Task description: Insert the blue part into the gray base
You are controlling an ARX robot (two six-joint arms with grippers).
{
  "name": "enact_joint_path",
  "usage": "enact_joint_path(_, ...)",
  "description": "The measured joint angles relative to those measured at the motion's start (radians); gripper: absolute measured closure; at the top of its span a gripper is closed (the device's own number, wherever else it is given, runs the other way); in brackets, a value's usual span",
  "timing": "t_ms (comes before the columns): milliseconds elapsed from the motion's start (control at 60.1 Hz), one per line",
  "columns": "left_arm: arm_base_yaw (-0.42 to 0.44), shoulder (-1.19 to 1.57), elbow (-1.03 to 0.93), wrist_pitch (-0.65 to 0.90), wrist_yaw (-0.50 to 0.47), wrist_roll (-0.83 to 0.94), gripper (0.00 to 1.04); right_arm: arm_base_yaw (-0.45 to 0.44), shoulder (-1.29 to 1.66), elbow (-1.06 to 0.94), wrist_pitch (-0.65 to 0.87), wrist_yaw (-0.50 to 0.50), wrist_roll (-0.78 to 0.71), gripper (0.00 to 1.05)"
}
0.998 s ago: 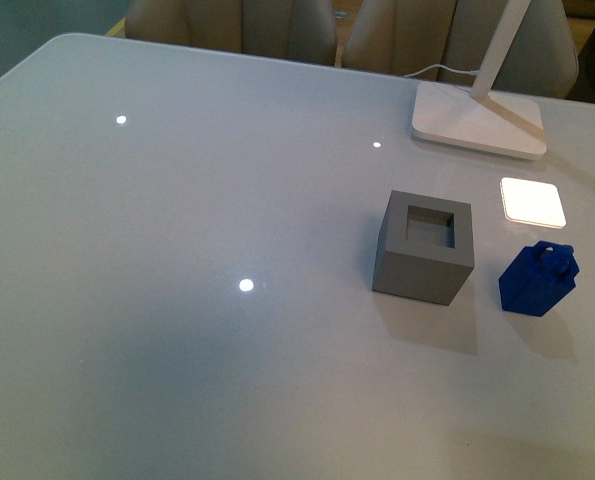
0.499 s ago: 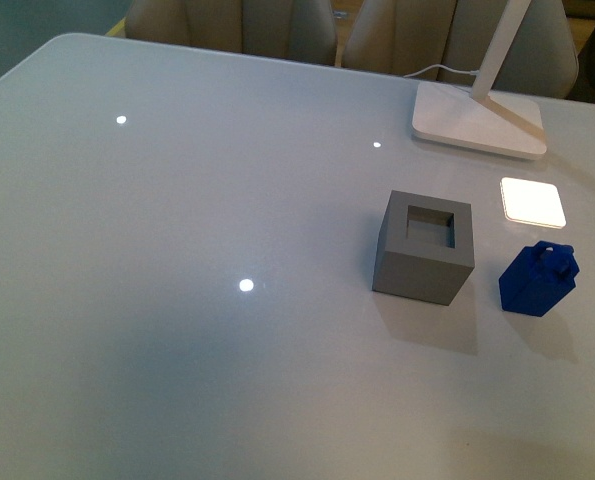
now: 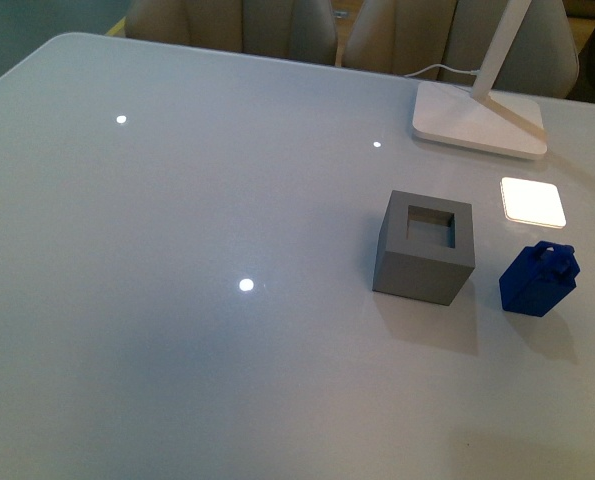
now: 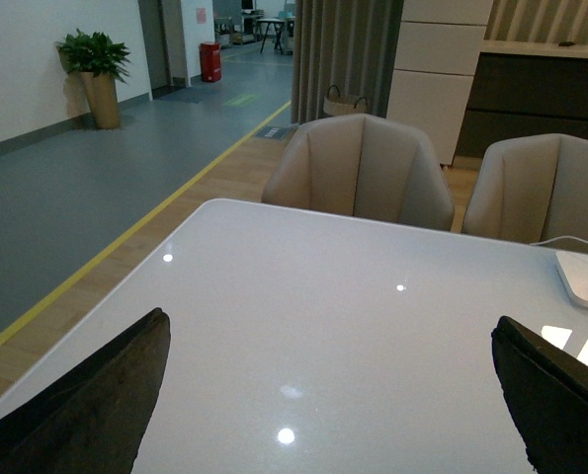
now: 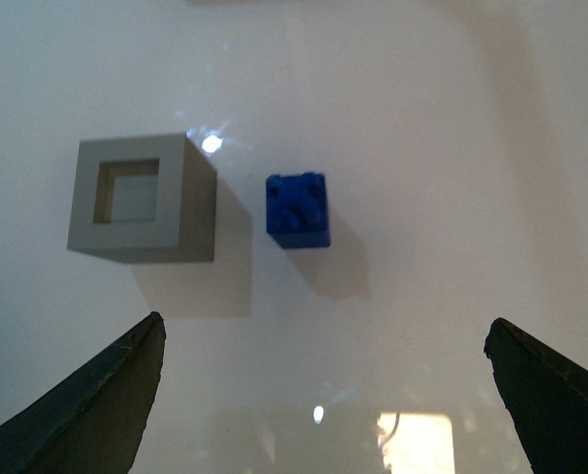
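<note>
The gray base (image 3: pixel 425 247), a matte cube with a square hole in its top, sits on the white table (image 3: pixel 177 300) at the right of the front view. The blue part (image 3: pixel 538 279) stands just right of it, apart from it, its loop handle up. Neither arm shows in the front view. In the right wrist view my right gripper (image 5: pixel 325 341) is open and empty, above the table, with the gray base (image 5: pixel 140 197) and the blue part (image 5: pixel 297 209) ahead of its fingertips. My left gripper (image 4: pixel 328 336) is open and empty over bare table.
A white lamp foot (image 3: pixel 477 118) with its slanted stem stands at the back right, with a bright light patch (image 3: pixel 532 200) on the table in front of it. Beige chairs (image 3: pixel 277 25) line the far edge. The left wrist view shows the table's far-left rounded corner (image 4: pixel 210 205).
</note>
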Motion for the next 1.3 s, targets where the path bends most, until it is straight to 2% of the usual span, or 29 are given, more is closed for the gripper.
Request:
enact_joint_path(50, 0.0, 0.0, 0.0, 0.0, 0.0, 0.0, 0.07, 0.002, 0.116, 0.055, -0.002, -0.026, -0.001, 0.09)
enact_joint_path(249, 0.0, 0.0, 0.0, 0.0, 0.0, 0.0, 0.07, 0.01, 0.47, 0.245, -0.011, -0.018, -0.015, 0.09)
enact_joint_path(516, 0.0, 0.0, 0.0, 0.0, 0.0, 0.0, 0.07, 0.008, 0.78, 0.403, -0.011, -0.008, -0.011, 0.09)
enact_joint_path(848, 0.0, 0.0, 0.0, 0.0, 0.0, 0.0, 0.07, 0.036, 0.958, 0.532, -0.017, 0.005, 0.02, 0.09)
enact_joint_path(1297, 0.0, 0.0, 0.0, 0.0, 0.0, 0.0, 0.07, 0.037, 1.043, 0.643, -0.057, 0.014, 0.057, 0.09)
